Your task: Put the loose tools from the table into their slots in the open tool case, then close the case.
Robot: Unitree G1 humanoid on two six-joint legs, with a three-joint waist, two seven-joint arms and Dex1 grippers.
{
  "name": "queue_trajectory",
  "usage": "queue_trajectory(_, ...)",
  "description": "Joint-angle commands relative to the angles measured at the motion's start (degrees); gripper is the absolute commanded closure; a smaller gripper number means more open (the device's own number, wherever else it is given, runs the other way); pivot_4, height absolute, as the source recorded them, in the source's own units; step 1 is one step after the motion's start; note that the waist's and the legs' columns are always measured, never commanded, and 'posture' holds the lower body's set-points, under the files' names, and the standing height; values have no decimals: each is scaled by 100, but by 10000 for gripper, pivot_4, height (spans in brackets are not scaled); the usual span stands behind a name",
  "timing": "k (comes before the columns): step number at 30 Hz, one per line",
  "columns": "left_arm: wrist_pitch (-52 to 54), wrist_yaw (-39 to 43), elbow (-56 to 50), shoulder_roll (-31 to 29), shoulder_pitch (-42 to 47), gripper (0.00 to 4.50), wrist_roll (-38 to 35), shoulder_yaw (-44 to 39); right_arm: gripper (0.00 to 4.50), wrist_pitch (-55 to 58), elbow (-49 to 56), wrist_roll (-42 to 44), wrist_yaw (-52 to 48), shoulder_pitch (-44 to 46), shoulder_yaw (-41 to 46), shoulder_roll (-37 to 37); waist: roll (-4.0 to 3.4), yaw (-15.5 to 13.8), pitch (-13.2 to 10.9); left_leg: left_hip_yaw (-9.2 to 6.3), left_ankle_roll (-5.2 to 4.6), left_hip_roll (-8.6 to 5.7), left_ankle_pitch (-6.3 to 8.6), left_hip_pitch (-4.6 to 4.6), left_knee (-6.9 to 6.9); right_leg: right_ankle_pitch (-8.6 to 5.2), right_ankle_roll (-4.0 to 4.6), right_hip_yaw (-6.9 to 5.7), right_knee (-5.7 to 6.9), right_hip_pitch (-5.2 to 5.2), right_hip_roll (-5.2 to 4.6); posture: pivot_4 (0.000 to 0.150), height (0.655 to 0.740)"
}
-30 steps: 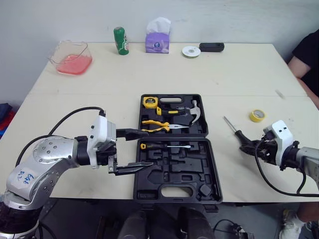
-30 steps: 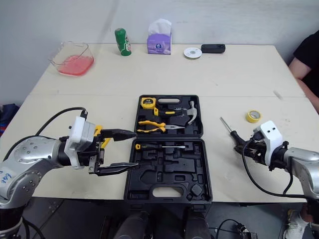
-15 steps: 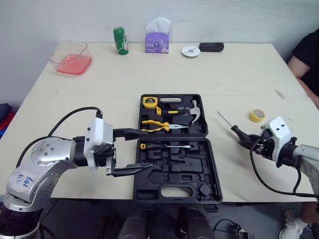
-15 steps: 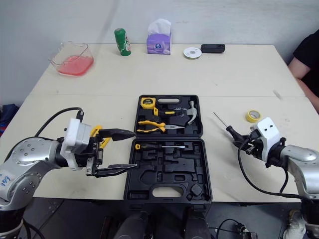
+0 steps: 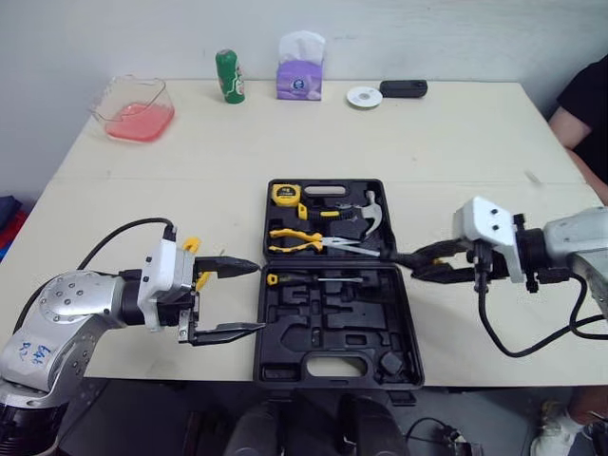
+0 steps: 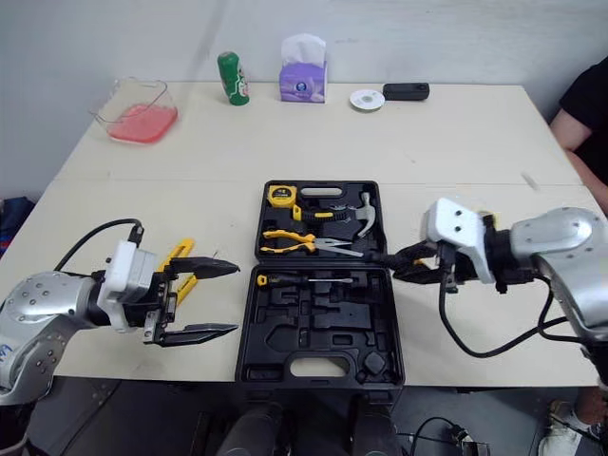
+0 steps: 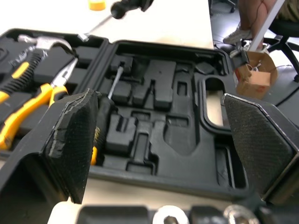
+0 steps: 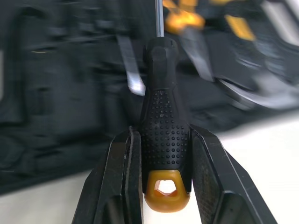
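Black dotted rubber, orange butt cap: the screwdriver (image 8: 161,116) is clamped by its handle between both fingers of the right gripper (image 5: 425,263). Position: just off the 3 o'clock edge of the tool case (image 5: 328,332), apparently lifted off the table (image 5: 456,142), steel shaft pointing toward 9 o'clock over the hinge line.

At the case's 9 o'clock the left gripper (image 5: 231,299) hovers, fingers wide apart, nothing between them. A yellow-handled tool (image 6: 180,258) lies on the table just beside it, type unclear.

Handling judgement: light, rigid, long for its weight. The textured grip should resist slipping; the bare shaft would not. The hold on the handle's rear half looks sound and leaves the shaft free to lay into a slot. Risk: tip catching a moulded rib.

The near half of the case holds one slim driver (image 5: 313,279) at its 12 o'clock edge; most other recesses look empty.
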State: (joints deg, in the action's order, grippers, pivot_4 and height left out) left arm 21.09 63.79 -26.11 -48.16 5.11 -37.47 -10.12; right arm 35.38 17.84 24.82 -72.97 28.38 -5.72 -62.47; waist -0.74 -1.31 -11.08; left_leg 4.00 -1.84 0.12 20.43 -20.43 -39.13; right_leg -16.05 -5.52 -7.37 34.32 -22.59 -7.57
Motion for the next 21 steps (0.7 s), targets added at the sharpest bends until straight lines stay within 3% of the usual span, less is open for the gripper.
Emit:
queue_trajectory(1,-156,54,-92,-78,-195,0,94,-181,35404,294,421,21,-90,253,-257,9,0,-3,0,-3,0,0,0,-1,-1,0,0,-2,-1,0,-2,1500,7400)
queue_trajectory(10,-503,-121,-80,-35,-511,0,447,-335,35404,566,600,-451,194,551,-1021,376,1,9,0,-7,2,0,1,-4,-1,0,0,-7,-9,0,-2,1500,7400)
queue_trajectory(13,-462,-105,-138,-9,-603,0,351,-357,35404,263,526,-980,290,594,-1327,370,1,18,0,-6,2,-1,1,-6,-1,0,0,-7,-4,-2,0,1500,7400)
queue_trajectory(21,-285,-147,-309,-12,-748,0,228,-338,35404,390,579,-1181,252,631,-1448,506,1,16,0,-7,2,0,1,-7,-2,0,0,-9,-2,-2,1,1500,7400)
